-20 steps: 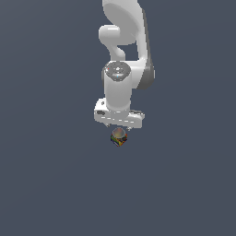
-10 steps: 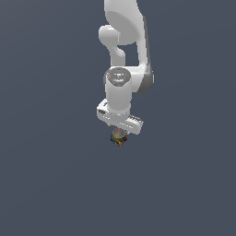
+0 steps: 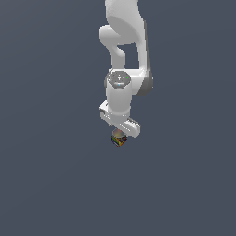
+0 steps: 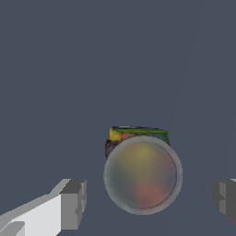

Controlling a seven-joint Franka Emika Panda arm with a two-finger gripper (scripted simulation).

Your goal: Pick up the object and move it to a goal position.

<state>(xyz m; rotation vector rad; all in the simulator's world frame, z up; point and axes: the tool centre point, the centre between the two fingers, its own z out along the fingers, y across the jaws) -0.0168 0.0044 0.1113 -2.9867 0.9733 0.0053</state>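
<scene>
The object (image 4: 142, 173) is a small squat box with a pale round top and sides patched in red, yellow and green. In the wrist view it sits between my two fingers (image 4: 73, 203), with a gap on each side, so nothing grips it. My gripper (image 4: 150, 200) is open. From the exterior view the box (image 3: 119, 138) shows only partly, just below my white hand, and the gripper (image 3: 120, 137) hangs right over it on the grey floor.
The white arm (image 3: 122, 55) rises from the hand toward the top of the exterior view. A plain dark grey floor (image 3: 55, 184) lies all around, with no other object in sight.
The hand has turned about its vertical axis, its crossbar now slanting down toward the exterior view's right. The box has stayed in place below it.
</scene>
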